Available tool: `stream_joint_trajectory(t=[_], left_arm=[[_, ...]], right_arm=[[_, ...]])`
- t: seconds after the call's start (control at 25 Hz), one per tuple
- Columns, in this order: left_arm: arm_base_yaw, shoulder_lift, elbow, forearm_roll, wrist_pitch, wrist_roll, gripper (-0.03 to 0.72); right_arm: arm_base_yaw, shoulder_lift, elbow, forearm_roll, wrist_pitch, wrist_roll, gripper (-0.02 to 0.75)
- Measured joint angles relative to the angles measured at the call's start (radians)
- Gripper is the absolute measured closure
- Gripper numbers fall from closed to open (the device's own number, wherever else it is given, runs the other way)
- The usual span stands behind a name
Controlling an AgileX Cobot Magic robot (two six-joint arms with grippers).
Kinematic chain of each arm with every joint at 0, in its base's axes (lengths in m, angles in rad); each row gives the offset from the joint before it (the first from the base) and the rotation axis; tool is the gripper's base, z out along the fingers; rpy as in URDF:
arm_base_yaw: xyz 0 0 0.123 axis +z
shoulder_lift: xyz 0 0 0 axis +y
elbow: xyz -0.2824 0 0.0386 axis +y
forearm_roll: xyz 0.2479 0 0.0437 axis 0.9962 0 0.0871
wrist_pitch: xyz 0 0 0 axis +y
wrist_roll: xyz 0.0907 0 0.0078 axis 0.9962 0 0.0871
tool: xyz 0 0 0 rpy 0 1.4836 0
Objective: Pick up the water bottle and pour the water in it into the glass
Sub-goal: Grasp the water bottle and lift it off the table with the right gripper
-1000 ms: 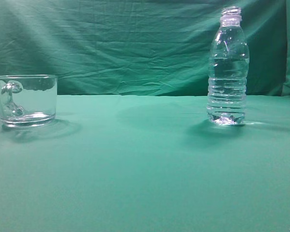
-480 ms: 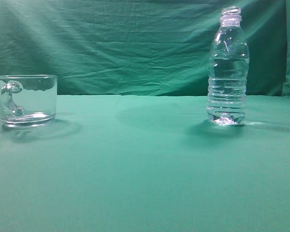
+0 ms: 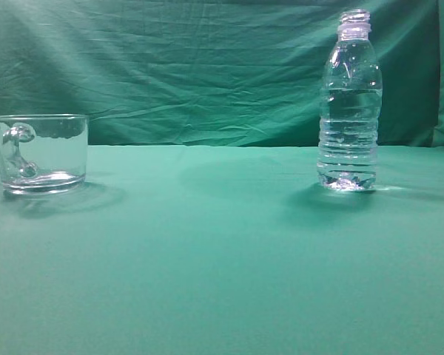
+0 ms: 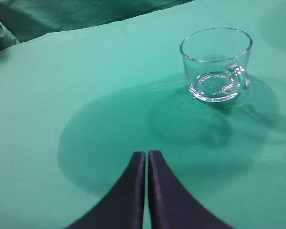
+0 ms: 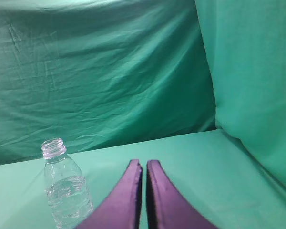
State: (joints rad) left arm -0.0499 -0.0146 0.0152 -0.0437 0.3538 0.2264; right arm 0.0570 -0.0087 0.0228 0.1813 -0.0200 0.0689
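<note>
Clear water bottle (image 3: 349, 103) and glass (image 3: 39, 153) stand well apart on the table (image 3: 222, 259); left hand (image 4: 147, 155) and right hand (image 5: 144, 164) both closed, empty.

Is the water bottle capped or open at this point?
Open: the water bottle stands upright with bare neck threads and no cap; the right wrist view shows the same.

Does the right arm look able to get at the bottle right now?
Probably yes. The bottle stands upright and alone on the cloth, left of the shut right gripper, with nothing between them. The gripper would have to open first.
</note>
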Motion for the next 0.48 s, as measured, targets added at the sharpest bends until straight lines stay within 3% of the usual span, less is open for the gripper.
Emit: stream_joint_trajectory(t=[0.48], left_arm=[[0.000,0.000,0.000,0.000,0.000,0.000,0.688]], right_arm=[[0.000,0.241,-0.199,0.000,0.079,0.002,0.738]])
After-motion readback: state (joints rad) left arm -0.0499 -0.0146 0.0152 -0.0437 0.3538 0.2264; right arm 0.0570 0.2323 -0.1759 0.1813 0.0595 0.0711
